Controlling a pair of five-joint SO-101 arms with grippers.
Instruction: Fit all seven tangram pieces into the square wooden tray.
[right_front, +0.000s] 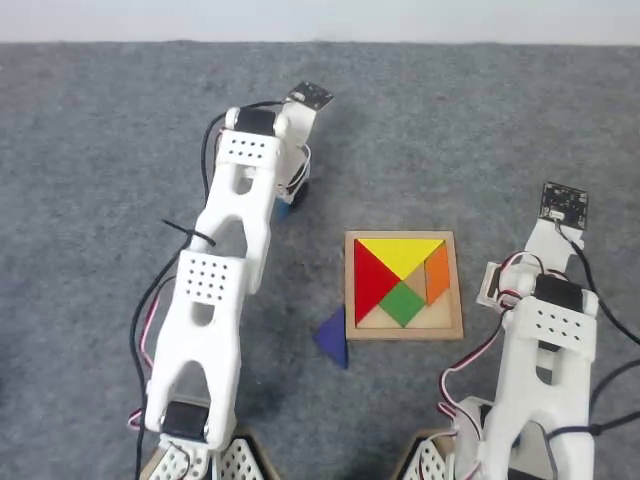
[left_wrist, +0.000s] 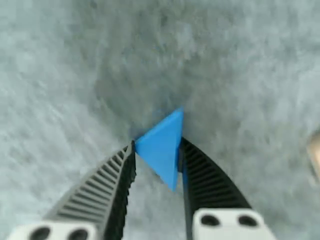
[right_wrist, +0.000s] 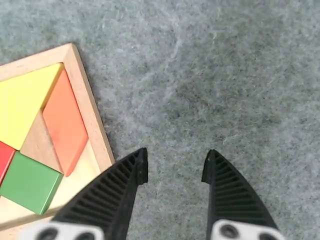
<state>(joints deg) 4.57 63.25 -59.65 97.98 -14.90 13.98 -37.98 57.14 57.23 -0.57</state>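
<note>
The square wooden tray lies right of centre and holds a yellow triangle, a red triangle, a green square and an orange parallelogram. A dark blue triangle rests on the carpet just off the tray's left edge. My left gripper is shut on a light blue triangle, held just above the carpet; in the high view that piece peeks out beside the left arm. My right gripper hangs open over bare carpet beside the tray's rim.
Grey carpet covers the whole table. The left arm stretches up the left half of the table. The right arm stands at the tray's right. Two spots of the tray floor show bare wood.
</note>
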